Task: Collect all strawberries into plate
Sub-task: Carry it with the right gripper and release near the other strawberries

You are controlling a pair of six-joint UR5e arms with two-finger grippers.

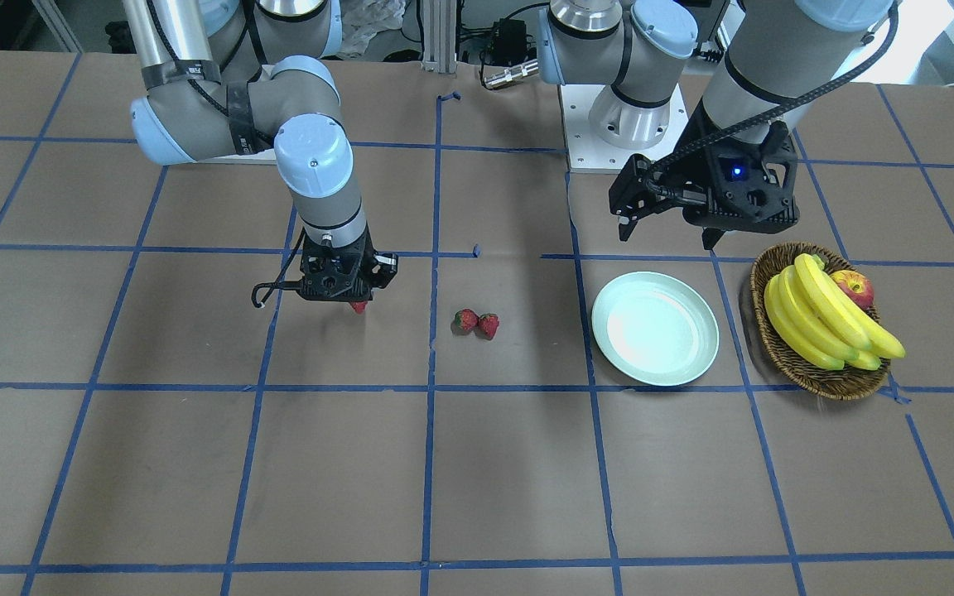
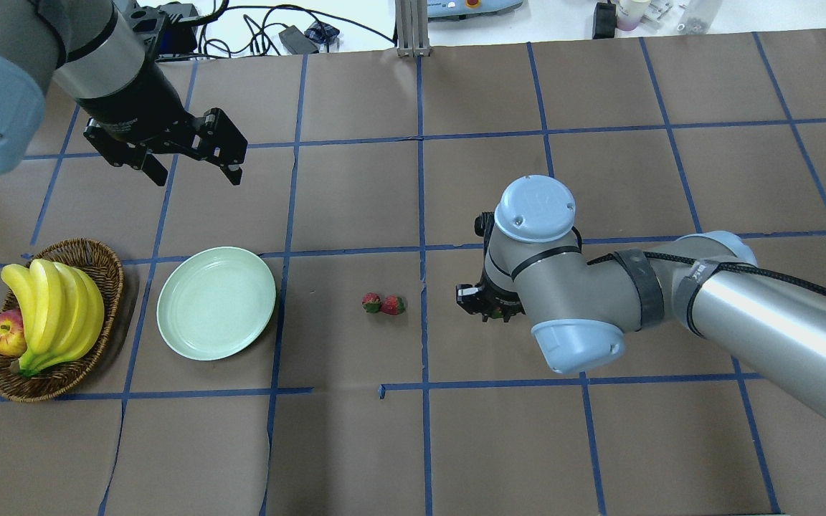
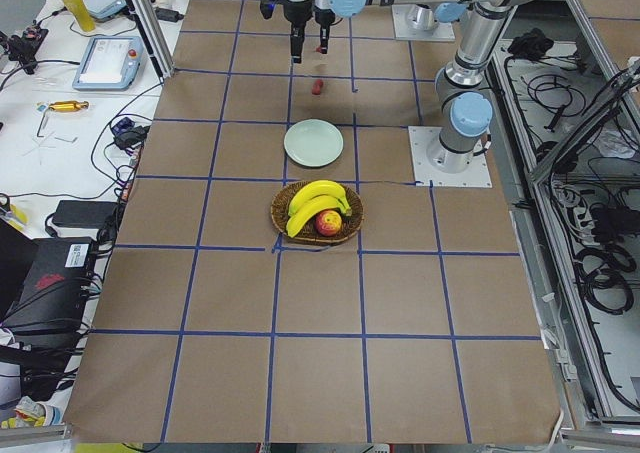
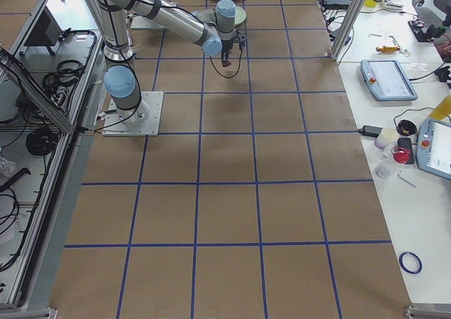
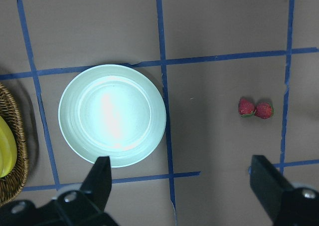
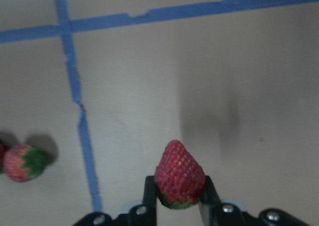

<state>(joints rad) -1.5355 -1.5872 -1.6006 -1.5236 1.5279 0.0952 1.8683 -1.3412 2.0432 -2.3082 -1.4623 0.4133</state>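
My right gripper (image 1: 358,303) is shut on a red strawberry (image 6: 179,175) and holds it just above the brown table; the berry pokes out below the fingers (image 1: 358,307). Two more strawberries (image 1: 477,323) lie side by side on the table, between that gripper and the pale green plate (image 1: 655,329); they also show in the overhead view (image 2: 383,304) and the left wrist view (image 5: 255,109). The plate (image 2: 216,302) holds nothing. My left gripper (image 1: 666,236) is open and empty, hovering high beyond the plate (image 5: 112,113).
A wicker basket (image 1: 778,343) with bananas (image 1: 825,319) and an apple (image 1: 855,287) stands beside the plate, on the side away from the strawberries. Blue tape lines grid the brown table.
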